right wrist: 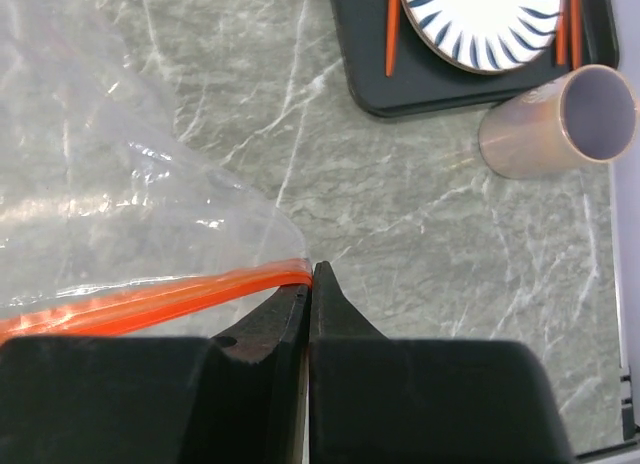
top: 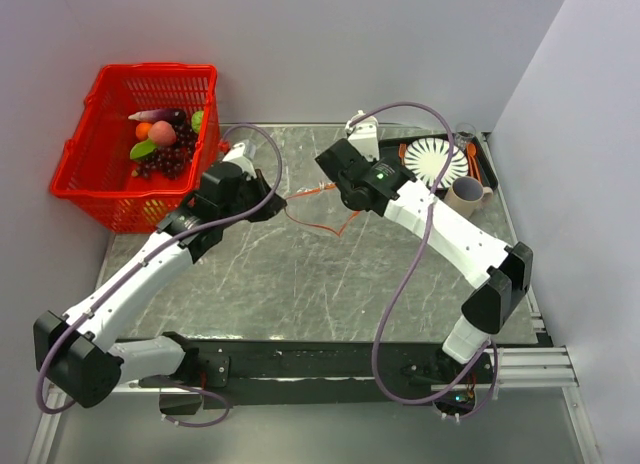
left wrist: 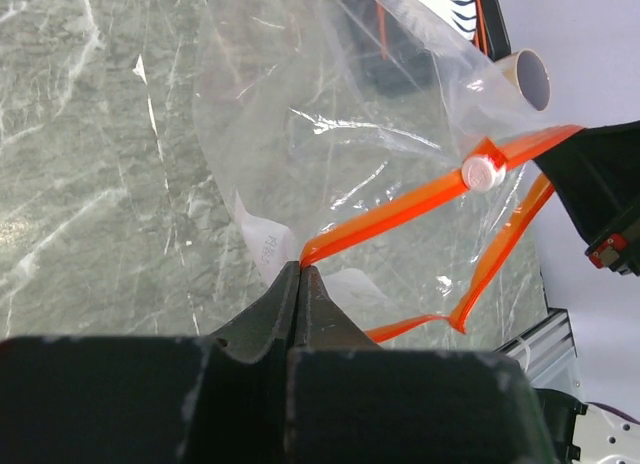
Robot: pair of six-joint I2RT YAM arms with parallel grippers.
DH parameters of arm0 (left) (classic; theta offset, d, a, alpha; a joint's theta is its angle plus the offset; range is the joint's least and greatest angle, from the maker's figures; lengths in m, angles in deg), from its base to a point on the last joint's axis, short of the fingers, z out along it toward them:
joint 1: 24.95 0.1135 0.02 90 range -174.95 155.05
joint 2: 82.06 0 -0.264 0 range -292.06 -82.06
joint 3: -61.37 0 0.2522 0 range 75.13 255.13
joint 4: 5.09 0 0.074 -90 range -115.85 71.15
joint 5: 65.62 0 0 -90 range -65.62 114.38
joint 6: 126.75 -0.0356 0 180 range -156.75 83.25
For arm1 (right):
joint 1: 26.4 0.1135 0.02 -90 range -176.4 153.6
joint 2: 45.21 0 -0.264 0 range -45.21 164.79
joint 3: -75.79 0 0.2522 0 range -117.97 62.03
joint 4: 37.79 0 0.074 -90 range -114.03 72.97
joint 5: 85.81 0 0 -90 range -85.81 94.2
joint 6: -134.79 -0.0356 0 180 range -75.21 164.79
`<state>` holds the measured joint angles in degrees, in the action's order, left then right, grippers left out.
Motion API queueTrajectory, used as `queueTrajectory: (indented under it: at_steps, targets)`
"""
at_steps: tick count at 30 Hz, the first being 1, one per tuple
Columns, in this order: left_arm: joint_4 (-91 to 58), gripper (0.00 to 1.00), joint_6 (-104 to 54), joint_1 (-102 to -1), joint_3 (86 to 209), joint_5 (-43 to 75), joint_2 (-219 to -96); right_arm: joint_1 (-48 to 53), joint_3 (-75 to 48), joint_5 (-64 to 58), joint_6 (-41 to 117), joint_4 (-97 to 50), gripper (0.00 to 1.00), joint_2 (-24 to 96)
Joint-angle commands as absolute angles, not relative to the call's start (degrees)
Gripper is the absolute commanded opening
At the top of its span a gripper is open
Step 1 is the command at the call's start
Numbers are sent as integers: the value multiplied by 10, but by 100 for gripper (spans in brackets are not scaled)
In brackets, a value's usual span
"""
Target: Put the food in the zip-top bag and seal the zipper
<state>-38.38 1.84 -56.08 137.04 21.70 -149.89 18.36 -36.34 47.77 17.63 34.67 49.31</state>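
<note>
The zip-top bag [left wrist: 330,114] hangs clear and floppy between my two grippers above the marble table [top: 300,284]. Its zipper [left wrist: 400,209] is a red-orange strip with a white slider [left wrist: 484,172], and the two strips stand apart, so the mouth gapes. My left gripper [left wrist: 302,269] is shut on one end of the zipper. At the other end, my right gripper [right wrist: 312,269] is shut on the zipper [right wrist: 190,296]. From above, the left gripper [top: 268,206] and right gripper [top: 345,199] flank the zipper [top: 312,212]. The food [top: 165,139], grapes and other fruit, lies in the red basket [top: 140,212].
A black tray [right wrist: 420,84] at the back right holds a striped plate [top: 436,162] and orange cutlery [right wrist: 391,34]. A tan cup [top: 465,196] lies beside the tray. Walls close in the left, back and right sides.
</note>
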Motion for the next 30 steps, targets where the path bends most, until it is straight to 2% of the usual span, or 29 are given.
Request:
queueTrajectory:
  at_steps: [1, 4, 6, 8, 11, 17, 26, 28, 29, 30]
  targets:
    - [-378, 1, 2, -543, 1356, 214, -1488, 171, -369, 422, 229, 316, 3, 438]
    - [-343, 1, 10, -543, 1359, 182, -1506, 175, -359, 294, 243, 283, 8, 423]
    - [-328, 1, 19, -543, 1368, 167, -1527, 182, -351, 259, 245, 262, 18, 416]
    - [-322, 1, 28, -543, 1378, 148, -1540, 192, -333, 248, 245, 250, 41, 413]
    - [-319, 1, 32, -543, 1388, 146, -1552, 197, -305, 260, 245, 239, 44, 417]
    - [-337, 1, 21, -540, 1389, 163, -1557, 204, -249, 306, 234, 243, 45, 432]
    - [-309, 1, 30, -535, 1366, 138, -1576, 219, -277, 307, 239, 261, 36, 429]
    - [-307, 1, 30, -535, 1366, 140, -1580, 225, -293, 299, 240, 266, 24, 429]
    - [-305, 1, 28, -535, 1366, 140, -1585, 227, -302, 305, 236, 282, 2, 432]
    - [-304, 1, 27, -535, 1366, 139, -1588, 228, -323, 311, 235, 291, 0, 436]
